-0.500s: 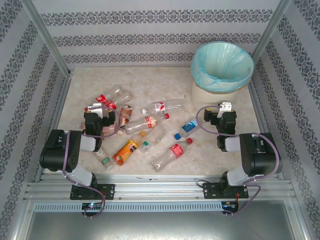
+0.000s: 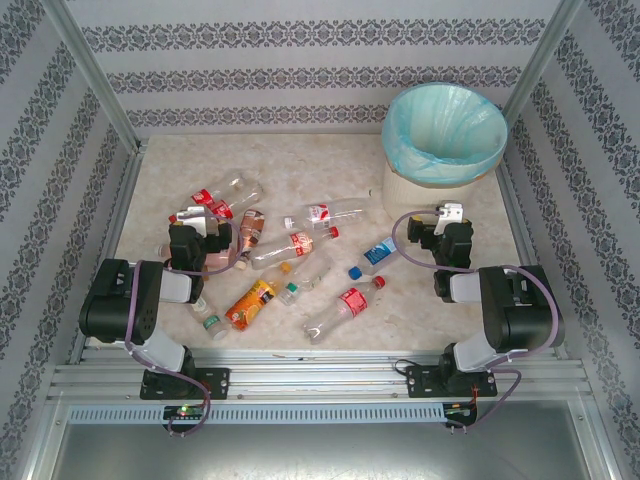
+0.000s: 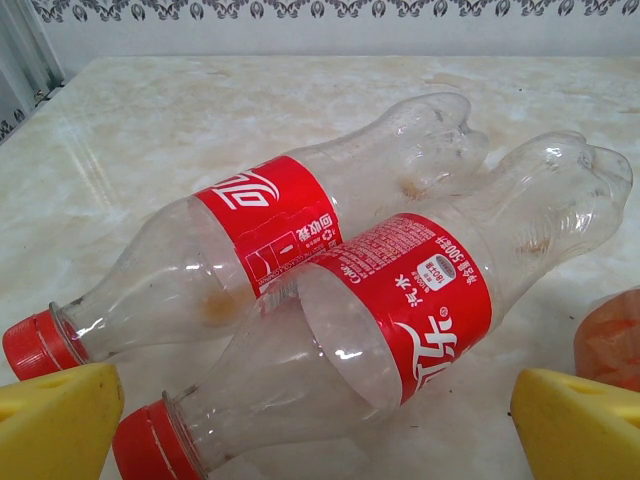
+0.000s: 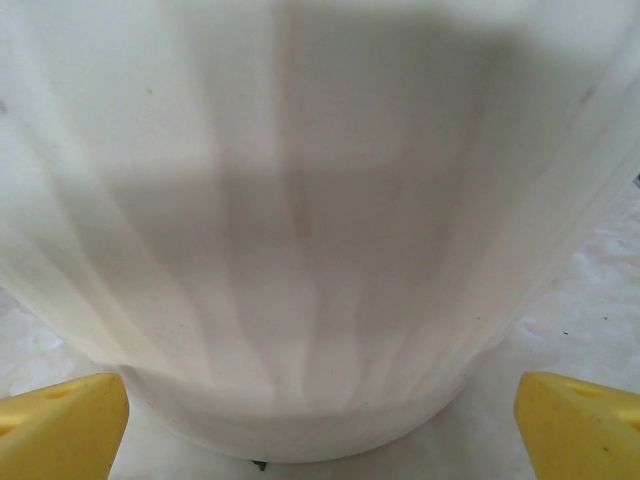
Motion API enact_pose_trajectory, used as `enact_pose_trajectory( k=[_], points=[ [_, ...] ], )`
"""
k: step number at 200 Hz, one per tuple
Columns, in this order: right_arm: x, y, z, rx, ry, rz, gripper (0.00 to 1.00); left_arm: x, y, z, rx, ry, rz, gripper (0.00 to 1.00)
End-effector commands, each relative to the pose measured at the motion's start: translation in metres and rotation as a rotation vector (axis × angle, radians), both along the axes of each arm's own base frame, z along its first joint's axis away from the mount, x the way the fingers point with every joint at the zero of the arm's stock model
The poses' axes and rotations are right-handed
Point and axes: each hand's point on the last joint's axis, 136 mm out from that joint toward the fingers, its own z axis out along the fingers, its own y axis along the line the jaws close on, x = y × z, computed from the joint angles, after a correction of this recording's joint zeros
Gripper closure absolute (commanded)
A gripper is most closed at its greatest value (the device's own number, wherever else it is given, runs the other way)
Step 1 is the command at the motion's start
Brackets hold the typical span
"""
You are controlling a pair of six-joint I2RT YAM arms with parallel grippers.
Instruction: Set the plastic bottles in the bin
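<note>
Seen from above, about ten clear plastic bottles (image 2: 300,245) are lying scattered over the left and middle of a pale, marble-patterned table (image 2: 300,160). The bin (image 2: 410,190), cream-walled with a turquoise liner over its rim, is standing at the far right corner. The part of its inside that is showing is holding no bottle.

The left hand (image 2: 203,222) is hovering low at the left side of the table, its fingers spread wide and pinching nothing. Two red-labelled bottles are lying just beyond it on the far side, touching side by side. In the left wrist view, the nearer bottle (image 3: 410,300) and the farther bottle (image 3: 260,225) are both pointing their red caps toward the near left, by the left yellow fingertip (image 3: 55,420). Their bases are pointing far and right, so their long axes are slanting across the hand's open gap. The next move is probably asking the hand to reach forward and down, turned so the fingers close across the nearer bottle's narrow body.

The right hand (image 2: 447,217) is also spread and empty, facing the bin's wall (image 4: 320,200) from close by. A blue-labelled bottle (image 2: 378,252) is lying just to its left.

The left arm is the nearer one to the red pair. The bin is standing well apart from them, far and to the right.
</note>
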Motion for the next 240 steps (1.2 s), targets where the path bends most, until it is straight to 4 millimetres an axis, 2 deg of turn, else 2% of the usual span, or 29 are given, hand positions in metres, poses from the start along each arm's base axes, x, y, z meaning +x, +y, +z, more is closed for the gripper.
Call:
enact_pose_trajectory(
  k=[1, 57, 77, 89, 94, 103, 118, 155, 175, 190, 202, 205, 215, 240],
  points=[
    [0.006, 0.008, 0.01, -0.004, -0.029, 0.033, 0.02, 0.002, -0.005, 0.001, 0.012, 0.012, -0.031, 0.0],
    [0.006, 0.008, 0.011, -0.004, -0.032, 0.034, 0.02, 0.001, -0.005, 0.002, 0.014, 0.008, -0.031, 0.0],
    [0.002, 0.007, 0.018, -0.002, -0.058, 0.031, 0.02, -0.004, -0.007, 0.014, 0.017, -0.026, -0.044, 0.0],
    [-0.001, 0.013, 0.036, -0.006, -0.099, 0.064, 0.02, -0.009, -0.003, 0.028, 0.017, -0.035, -0.02, 0.0],
    [-0.011, 0.014, 0.032, -0.008, -0.084, 0.068, 0.02, -0.012, -0.001, 0.037, 0.016, -0.046, -0.006, 0.0],
    [-0.019, 0.013, 0.04, -0.004, -0.087, 0.054, 0.02, -0.019, 0.0, 0.056, 0.011, -0.069, 0.004, 0.0],
    [-0.033, 0.01, 0.064, 0.02, -0.134, 0.032, 0.02, -0.031, 0.0, 0.09, -0.005, -0.115, 0.005, 0.0],
    [-0.08, 0.01, 0.087, 0.115, -0.12, -0.004, 0.02, -0.06, -0.008, 0.159, -0.164, -0.217, 0.012, 0.03],
    [-0.107, 0.01, 0.096, 0.215, -0.098, -0.035, 0.05, -0.068, -0.032, 0.186, -0.281, -0.216, -0.08, 0.07],
    [-0.124, 0.015, 0.101, 0.326, -0.085, -0.033, 0.07, -0.072, -0.06, 0.198, -0.332, -0.154, -0.184, 0.08],
    [-0.135, 0.028, 0.095, 0.395, -0.036, 0.018, 0.08, -0.076, -0.085, 0.202, -0.34, -0.088, -0.256, 0.1],
    [-0.138, 0.031, 0.105, 0.412, -0.045, 0.033, 0.08, -0.077, -0.092, 0.201, -0.339, -0.068, -0.275, 0.11],
    [-0.144, 0.04, 0.105, 0.456, 0.0, 0.063, 0.09, -0.083, -0.114, 0.204, -0.322, -0.025, -0.341, 0.12],
    [-0.158, 0.058, 0.094, 0.532, 0.171, 0.102, 0.11, -0.107, -0.174, 0.198, -0.246, 0.095, -0.51, 0.12]
  ],
)
